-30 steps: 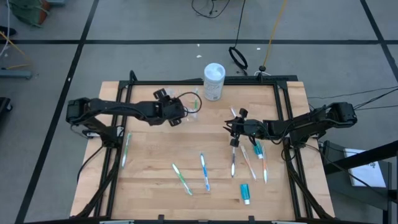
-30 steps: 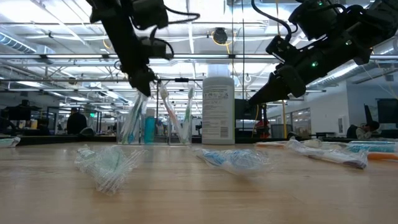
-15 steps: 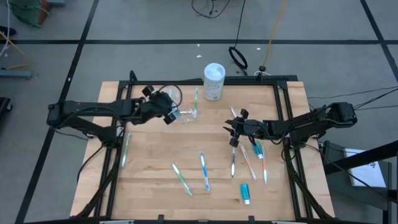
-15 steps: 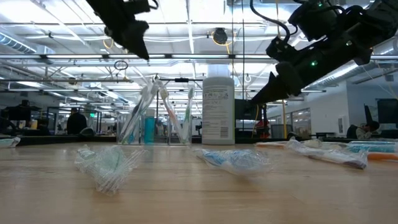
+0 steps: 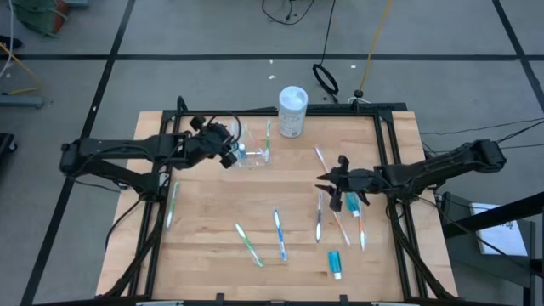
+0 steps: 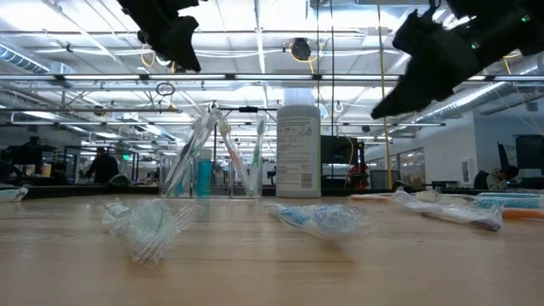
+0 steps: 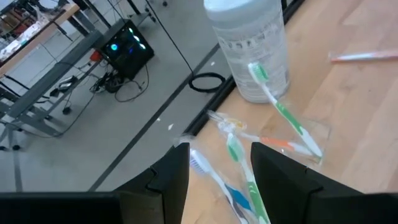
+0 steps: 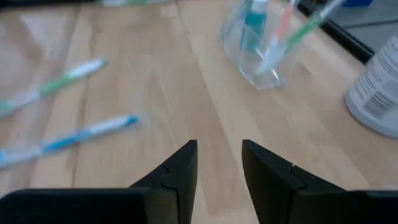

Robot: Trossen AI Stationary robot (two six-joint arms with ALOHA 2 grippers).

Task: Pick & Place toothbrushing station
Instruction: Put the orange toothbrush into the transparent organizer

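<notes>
The toothbrushing station (image 5: pixel 255 153) stands at the far side of the table (image 5: pixel 204 221), beside the white tub (image 5: pixel 292 110). From above its contents are hard to see; the right wrist view shows brushes and a blue tube leaning inside. The left gripper (image 5: pixel 228 151) hovers just beside it, fingers apart, empty. The right gripper (image 5: pixel 330 180) stretches low over loose toothbrushes (image 5: pixel 320 217), fingers narrowly apart, holding nothing.

White lidded tub (image 5: pixel 292 110) upright at table's (image 5: pixel 212 212) far edge. Wrapped toothbrushes loose on wood: green one (image 5: pixel 249 244) & blue one (image 5: pixel 280 234) near front, teal tube (image 5: pixel 336 263) w/ orange brush (image 5: pixel 360 228) right side
</notes>
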